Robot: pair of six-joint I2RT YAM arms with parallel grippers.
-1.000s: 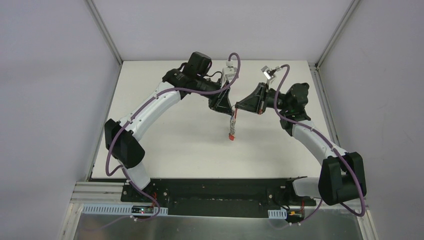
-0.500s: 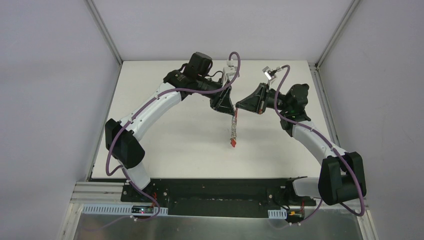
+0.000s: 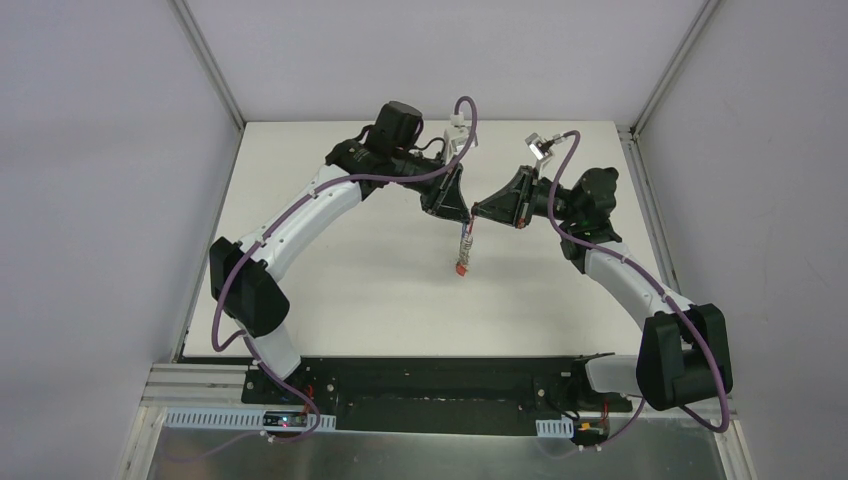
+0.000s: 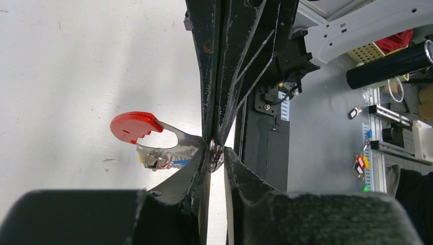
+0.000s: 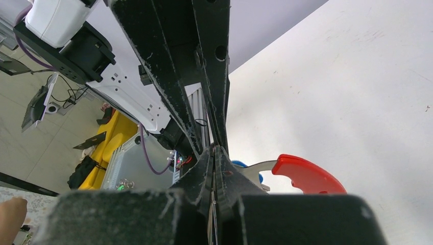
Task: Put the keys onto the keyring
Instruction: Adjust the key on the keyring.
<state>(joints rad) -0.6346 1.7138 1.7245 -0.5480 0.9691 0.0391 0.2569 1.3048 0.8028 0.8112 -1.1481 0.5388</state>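
The right gripper (image 5: 214, 153) is seen clenched, its two black fingers pressed flat together on the grey end of the keyring (image 4: 135, 126). This is an oval loop with one half of bright red plastic and the other of grey metal. The loop is carried out sideways from that grip, so the grey half lies just beside the fingertips and the red half lies farthest from them. In the top view it is seen hanging from the point where the two grippers meet, with its red end towards the arm bases. That end does not touch the white table (image 4: 76, 66).

The small silver keys (image 4: 155, 162), with their blue and orange-yellow oval plastic tags, are bunched against the grey half, close to the left gripper (image 4: 217, 159) and on the loop's side of it.

The left gripper is brought tip to tip against the right one. Its jaws are held slightly apart, with a narrow gap visible between them. A small silver metal ring (image 4: 215, 154) is framed in that gap, directly under the right gripper's closed tips. Whether the ring is actually pinched by the left fingers or only flanked by them cannot be told.
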